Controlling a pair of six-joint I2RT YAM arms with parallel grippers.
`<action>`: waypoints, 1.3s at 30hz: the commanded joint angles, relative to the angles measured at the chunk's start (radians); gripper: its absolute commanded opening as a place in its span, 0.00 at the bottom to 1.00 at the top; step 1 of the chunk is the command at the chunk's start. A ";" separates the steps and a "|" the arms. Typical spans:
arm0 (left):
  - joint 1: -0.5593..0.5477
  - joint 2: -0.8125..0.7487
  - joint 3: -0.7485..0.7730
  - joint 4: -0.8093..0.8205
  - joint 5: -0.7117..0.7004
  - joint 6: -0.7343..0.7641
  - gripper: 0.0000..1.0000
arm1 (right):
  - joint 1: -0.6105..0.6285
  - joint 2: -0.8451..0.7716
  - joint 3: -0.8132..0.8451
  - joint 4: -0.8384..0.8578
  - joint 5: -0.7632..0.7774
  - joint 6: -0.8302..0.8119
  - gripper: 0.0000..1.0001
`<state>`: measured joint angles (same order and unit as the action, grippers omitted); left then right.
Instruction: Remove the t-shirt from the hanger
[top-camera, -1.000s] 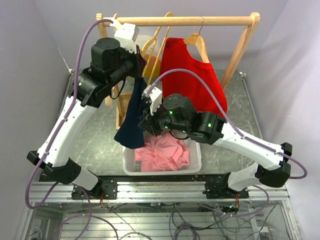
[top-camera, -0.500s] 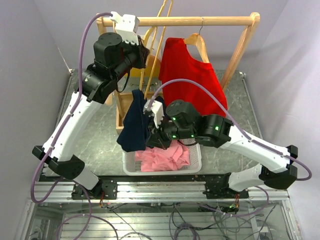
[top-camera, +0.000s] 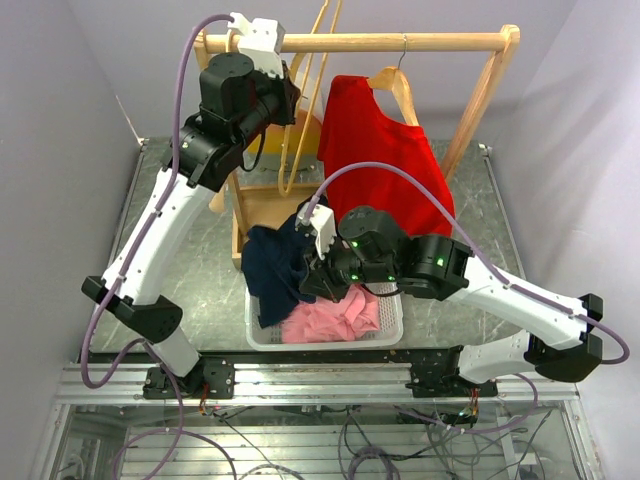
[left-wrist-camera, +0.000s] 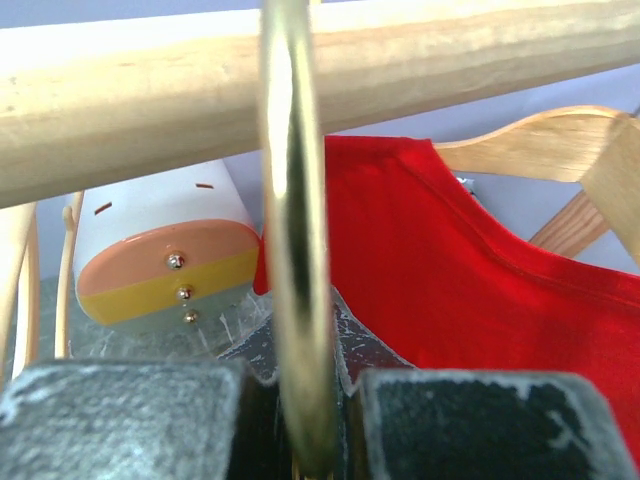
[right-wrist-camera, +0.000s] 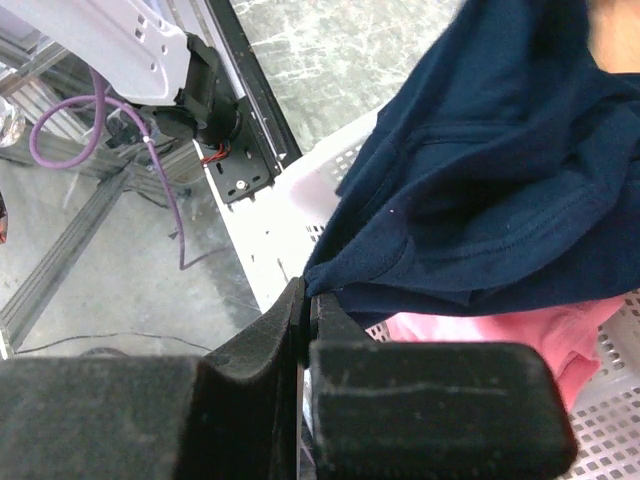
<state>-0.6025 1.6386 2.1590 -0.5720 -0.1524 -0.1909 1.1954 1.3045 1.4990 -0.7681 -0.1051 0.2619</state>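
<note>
three cameras around one clothes rack

the top view sits high above and behind the table's near edge. it looks down and toward the far wall, wide enough to hold the wooden rail (top-camera: 380, 42) and the white basket (top-camera: 392, 312).

the left wrist view is pressed very close under the rail's left end and faces the far wall. a hanger (left-wrist-camera: 295, 250) fills its centre, with the red shirt (left-wrist-camera: 480, 290) beyond.

the right wrist view looks down, close over the basket's near left rim, at the navy t-shirt (right-wrist-camera: 500, 180).

the top view shares the rail and red shirt with the left wrist view. it shares the basket and navy t-shirt with the right wrist view.
</note>
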 joint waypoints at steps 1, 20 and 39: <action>0.031 0.017 0.036 0.048 -0.021 0.010 0.07 | 0.009 -0.002 -0.015 0.044 0.004 0.007 0.00; 0.067 0.030 -0.064 0.004 0.015 -0.026 0.29 | 0.010 -0.018 -0.012 0.044 0.052 0.020 0.00; 0.068 -0.274 -0.267 0.145 0.199 -0.149 0.91 | 0.011 0.048 0.268 0.047 0.390 -0.107 0.00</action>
<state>-0.5392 1.4158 1.9488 -0.4877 -0.0612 -0.2817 1.2011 1.3418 1.6569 -0.7315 0.1524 0.2173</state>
